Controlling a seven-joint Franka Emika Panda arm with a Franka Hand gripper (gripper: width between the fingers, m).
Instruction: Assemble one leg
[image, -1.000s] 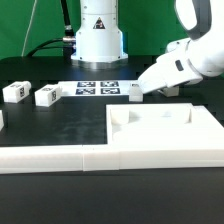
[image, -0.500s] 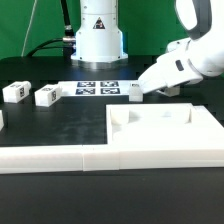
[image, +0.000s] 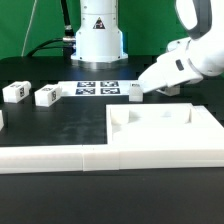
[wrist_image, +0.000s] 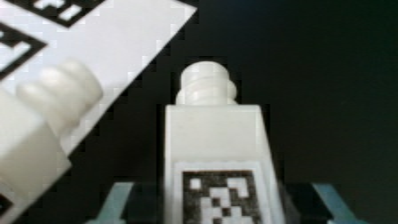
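**Straddling one leg beside the marker board**

Exterior view: reaching in from the exterior view's right, poising the gripper (image: 139, 89) low over the black table (image: 60, 125), right at the leg (image: 134, 95); resting that leg just beside the marker board (image: 98, 88), off its end toward the exterior view's right; leaving open dark table toward the exterior view's left as far as one spare block (image: 46, 96) and a second spare block (image: 14, 92); hemming the near side with the white panel (image: 165, 135) and the white rail (image: 50, 160).

Wrist view: flanking the leg (wrist_image: 217, 130) with both fingers (wrist_image: 121, 200), leaving a dark gap on each side, so gaping and clasping nothing; pointing the leg's rounded peg (wrist_image: 210, 82) out over black table; displaying a black-and-white square tag (wrist_image: 221, 195) on the leg, pattern rather than words; showing more such patterns on the marker board (wrist_image: 107, 35) close alongside; catching another white piece (wrist_image: 45, 115) with a rounded tip against that board's edge, kind impossible to tell.
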